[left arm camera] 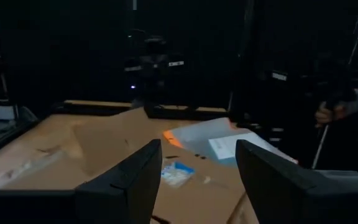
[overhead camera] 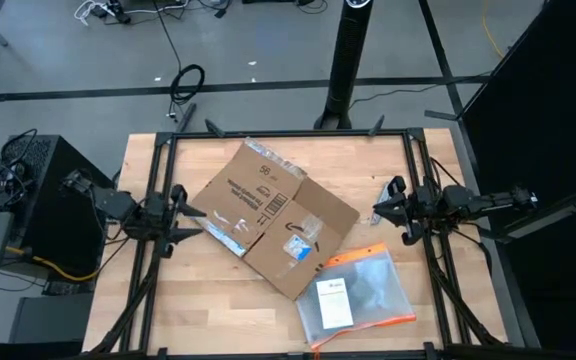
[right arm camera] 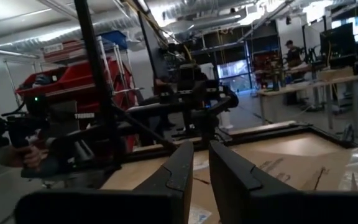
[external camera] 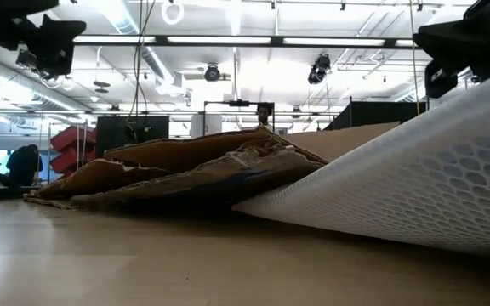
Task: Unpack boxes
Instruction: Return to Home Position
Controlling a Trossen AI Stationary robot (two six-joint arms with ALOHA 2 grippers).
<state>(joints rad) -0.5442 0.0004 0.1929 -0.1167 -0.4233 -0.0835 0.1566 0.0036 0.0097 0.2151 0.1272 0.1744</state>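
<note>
While the flattened box (overhead camera: 268, 215) shows "56", left pincer (left arm camera: 199, 150) gapes wide, right pincer (right arm camera: 201, 149) narrow.

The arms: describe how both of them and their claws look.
The left arm and right arm are matte black, built of slim jointed segments. The left claw and right claw are black two-pronged forks. Up close, the left fingers are broad, flat, dark blades. No markings are legible.

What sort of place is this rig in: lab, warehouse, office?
Probably an open industrial workshop or robotics lab: exposed ceiling ducts, a red equipment rack, workbenches farther back with a person at them, and loose cables on the bare grey floor.
</note>
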